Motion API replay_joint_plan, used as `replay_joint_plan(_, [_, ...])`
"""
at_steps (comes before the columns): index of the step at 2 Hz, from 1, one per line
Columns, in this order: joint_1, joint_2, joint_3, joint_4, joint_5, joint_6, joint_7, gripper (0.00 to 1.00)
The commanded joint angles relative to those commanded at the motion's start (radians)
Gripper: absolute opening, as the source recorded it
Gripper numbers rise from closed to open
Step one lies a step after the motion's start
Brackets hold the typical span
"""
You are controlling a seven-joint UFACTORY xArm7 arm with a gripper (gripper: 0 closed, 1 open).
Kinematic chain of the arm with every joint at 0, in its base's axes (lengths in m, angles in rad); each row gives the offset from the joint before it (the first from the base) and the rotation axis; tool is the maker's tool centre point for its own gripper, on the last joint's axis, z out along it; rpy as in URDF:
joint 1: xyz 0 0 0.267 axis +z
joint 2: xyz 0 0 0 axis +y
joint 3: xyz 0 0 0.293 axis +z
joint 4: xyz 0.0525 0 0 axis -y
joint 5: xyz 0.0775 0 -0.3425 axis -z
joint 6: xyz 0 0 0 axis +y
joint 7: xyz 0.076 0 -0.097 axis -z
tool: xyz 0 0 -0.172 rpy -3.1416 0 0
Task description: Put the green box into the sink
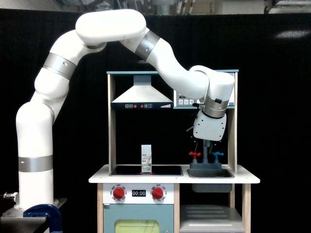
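Toy kitchen, black backdrop: job looks done.
Green box not visible, presumably in sink [210,173]; gripper [206,145] above it, fingers' state unclear.

White carton [146,158] stands upright on my stovetop [146,171]. Range hood [141,95] hangs above stovetop. Two red knobs [118,193] below stovetop flank timer display [138,193]. Red tap [194,155] and blue tap [216,156] off toward exterior view's right of stovetop.

Robot lab, staged test rig: black curtain backdrop [272,121], toy kitchen [172,145] at centre, arm base clamped [41,213] at 8 o'clock, bare ceiling ducts [165,6] at 12 o'clock.
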State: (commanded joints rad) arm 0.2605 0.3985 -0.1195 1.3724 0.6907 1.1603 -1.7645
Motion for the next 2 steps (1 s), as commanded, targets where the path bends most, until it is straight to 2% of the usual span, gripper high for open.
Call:
replay_joint_plan(1, [-0.107,-0.243,0.01,-0.256,-0.056,0.029,-0.072,1.0])
replay_joint_plan(2, [-0.15,-0.303,0.005,-0.334,-0.073,0.035,-0.115,1.0])
